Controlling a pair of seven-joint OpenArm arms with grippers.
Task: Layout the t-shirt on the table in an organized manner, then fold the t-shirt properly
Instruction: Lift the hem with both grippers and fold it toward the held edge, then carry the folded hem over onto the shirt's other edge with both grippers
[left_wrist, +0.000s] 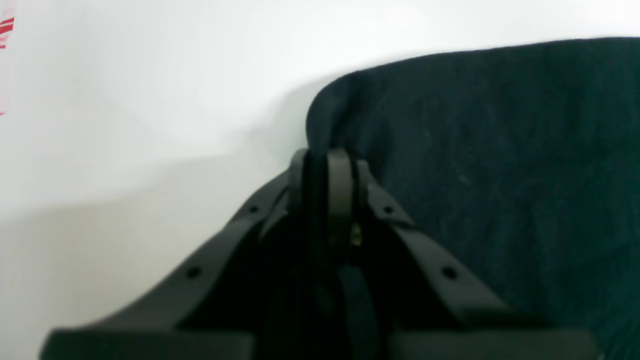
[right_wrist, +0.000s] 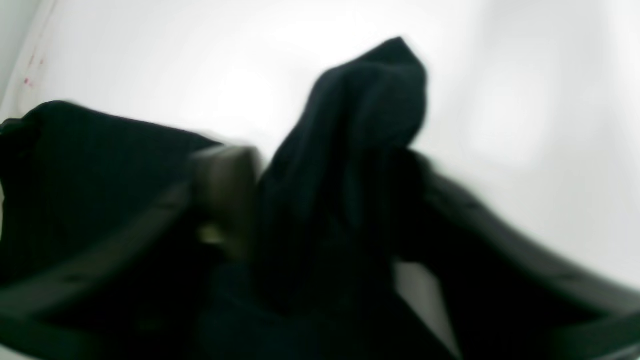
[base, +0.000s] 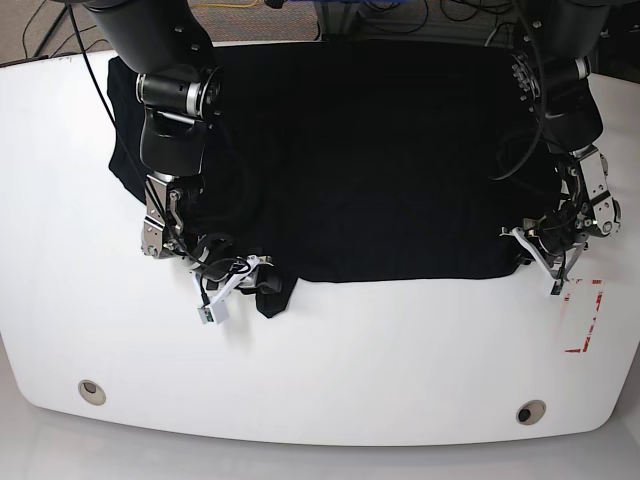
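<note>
Bare table (base: 380, 350) in front of t-shirt (base: 370, 160)

The shirt (base: 360, 160) under me is matt black knit cloth, faintly fuzzy. The table (base: 400, 360) is smooth, glossy white. My fingers (left_wrist: 340, 185) are matt black plastic with small screw holes.

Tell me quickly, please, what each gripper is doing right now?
Left gripper: shut on the t-shirt edge.
Right gripper: around a bunch of t-shirt; grip cannot be told.
</note>
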